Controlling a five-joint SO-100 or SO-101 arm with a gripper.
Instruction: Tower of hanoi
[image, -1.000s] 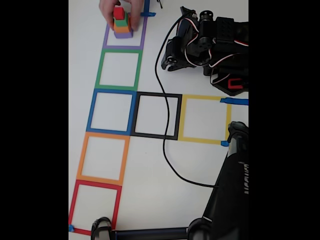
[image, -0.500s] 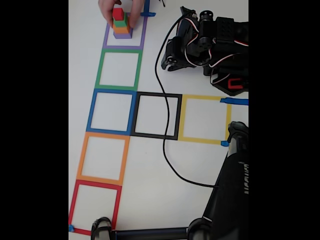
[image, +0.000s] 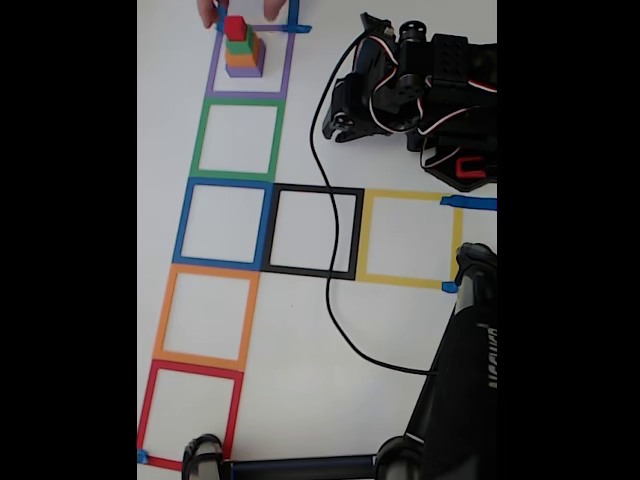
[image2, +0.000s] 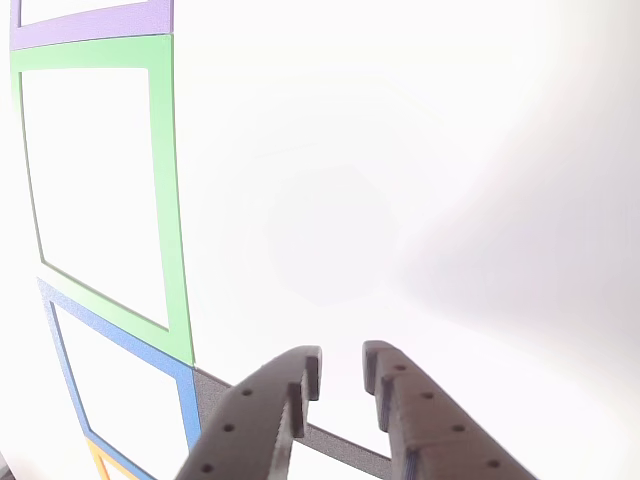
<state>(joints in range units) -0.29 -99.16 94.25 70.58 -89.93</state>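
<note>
A small tower of blocks (image: 243, 50), purple at the base, then orange, green and red on top, stands in the purple tape square (image: 285, 70) at the top of the fixed view. A person's hand (image: 212, 12) hovers just behind it, apart from the blocks. The robot arm (image: 410, 95) is folded at the upper right, well away from the tower. In the other view my gripper (image2: 340, 365) hangs over the white table, its dark fingers (image2: 270, 400) a narrow gap apart and holding nothing.
A column of tape squares runs down the left: green (image: 198, 140), blue (image: 183, 222), orange (image: 163, 315), red (image: 146, 410). Black (image: 358, 235) and yellow (image: 455, 240) squares branch right. A black cable (image: 330, 300) crosses the black one. A black stand (image: 465, 380) fills the lower right.
The hand that held the tower has let go and pulled back toward the top edge. The tower stays in the purple square. The arm has not moved.
</note>
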